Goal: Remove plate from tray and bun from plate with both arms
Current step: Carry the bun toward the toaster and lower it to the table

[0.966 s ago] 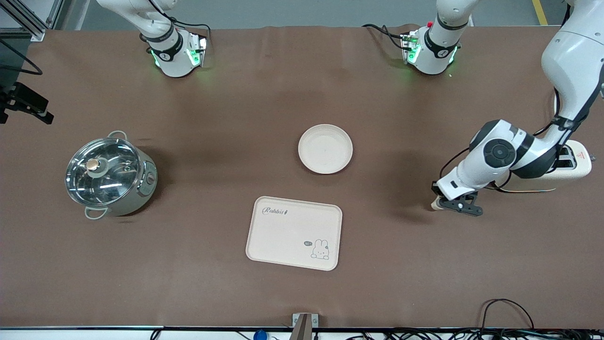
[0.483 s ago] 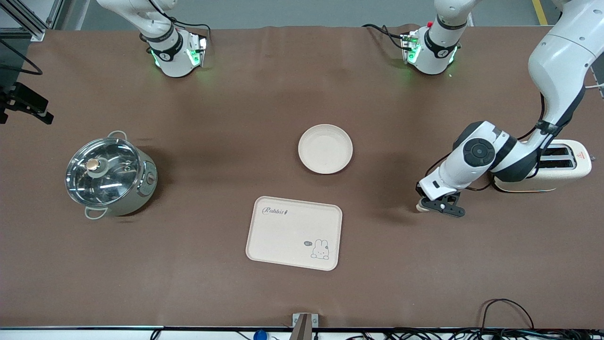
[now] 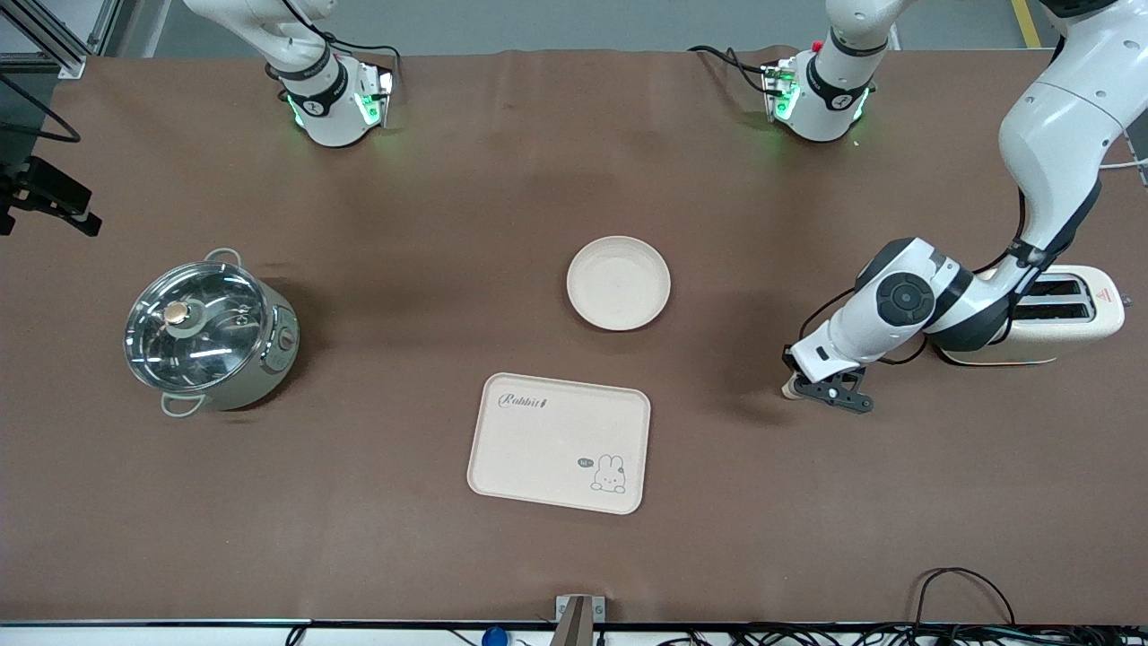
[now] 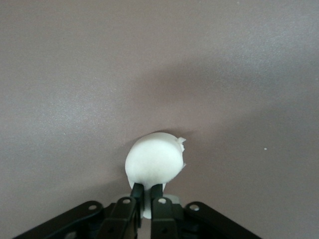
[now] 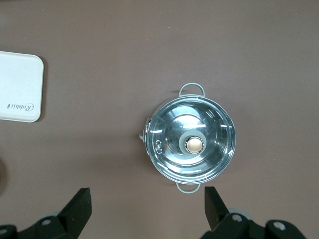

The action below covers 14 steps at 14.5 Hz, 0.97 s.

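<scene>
The round cream plate [image 3: 619, 283] lies on the brown table near its middle, with nothing on it. My left gripper [image 3: 801, 388] hangs over bare table between the plate and the toaster, shut on the pale bun [image 3: 790, 389]. In the left wrist view the bun [image 4: 153, 160] bulges out past the black fingertips [image 4: 137, 191] that pinch its lower edge, with the left gripper [image 4: 148, 192] low in that picture. My right gripper [image 5: 147, 206] is at the left edge of the front view. Its wrist view shows it open high above the table, with nothing between its fingers.
A cream rabbit tray [image 3: 558, 442] lies nearer the front camera than the plate. A steel pot with a glass lid [image 3: 208, 334] stands toward the right arm's end. A cream toaster [image 3: 1072, 316] stands at the left arm's end, under the left arm. The right wrist view shows the pot [image 5: 192, 142] and a tray corner [image 5: 20, 87].
The left arm has carried the bun away from the toaster toward the table's middle. The plate, tray and pot have not moved.
</scene>
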Available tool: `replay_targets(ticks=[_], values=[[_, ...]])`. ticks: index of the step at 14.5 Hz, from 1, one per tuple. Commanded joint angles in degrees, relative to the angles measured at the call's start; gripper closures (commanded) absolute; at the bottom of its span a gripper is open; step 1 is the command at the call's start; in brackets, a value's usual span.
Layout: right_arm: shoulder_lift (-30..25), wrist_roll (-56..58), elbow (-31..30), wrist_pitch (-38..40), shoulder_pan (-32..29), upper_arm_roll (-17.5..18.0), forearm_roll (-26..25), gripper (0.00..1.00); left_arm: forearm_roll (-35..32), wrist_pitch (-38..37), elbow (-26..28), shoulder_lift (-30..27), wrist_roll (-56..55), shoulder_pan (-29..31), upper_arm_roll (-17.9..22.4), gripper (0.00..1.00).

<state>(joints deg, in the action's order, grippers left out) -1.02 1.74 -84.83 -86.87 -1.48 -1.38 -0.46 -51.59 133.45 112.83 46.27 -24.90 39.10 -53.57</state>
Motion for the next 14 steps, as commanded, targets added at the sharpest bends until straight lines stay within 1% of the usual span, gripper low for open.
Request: replay_targets(ticks=[1, 3, 5, 8, 9, 11, 12, 14], values=[[-0.7, 0.0, -0.4, -0.1, -0.2, 0.2, -0.3, 0.00, -1.3, 0.0, -0.2, -0.1, -0.1, 0.0, -0.2, 0.00], [-0.7, 0.0, -0.4, -0.1, -0.2, 0.1, -0.3, 0.00, -1.3, -0.5, -0.2, -0.4, -0.1, 0.1, -0.2, 0.00], [-0.7, 0.1, -0.5, -0.1, -0.3, 0.1, -0.3, 0.00, -1.3, -2.0, -0.2, -2.3, -0.2, 0.2, -0.9, 0.00], [-0.7, 0.2, -0.6, -0.1, -0.2, 0.1, -1.2, 0.00, -1.1, -11.7, -0.9, -4.5, -3.5, 0.5, -6.4, 0.00], [-0.6, 0.3, -0.8, -0.1, -0.2, 0.1, -1.5, 0.00, -0.7, -14.3, -1.6, -4.5, -6.3, 0.9, -9.4, 0.00], [-0.7, 0.3, -0.8, -0.3, -0.4, 0.1, -1.6, 0.00, 1.2, -22.3, -5.7, -4.4, -9.6, 0.7, -14.3, 0.00], [-0.7, 0.2, -0.8, -0.4, -0.4, 0.1, -1.6, 0.00, 2.9, -25.7, -8.1, -4.4, -10.8, 0.4, -15.8, 0.00], [-0.7, 0.2, -0.8, -0.3, -0.5, 0.1, -1.6, 0.00, 6.3, -29.4, -12.1, -4.4, -11.5, 0.9, -18.8, 0.00]])
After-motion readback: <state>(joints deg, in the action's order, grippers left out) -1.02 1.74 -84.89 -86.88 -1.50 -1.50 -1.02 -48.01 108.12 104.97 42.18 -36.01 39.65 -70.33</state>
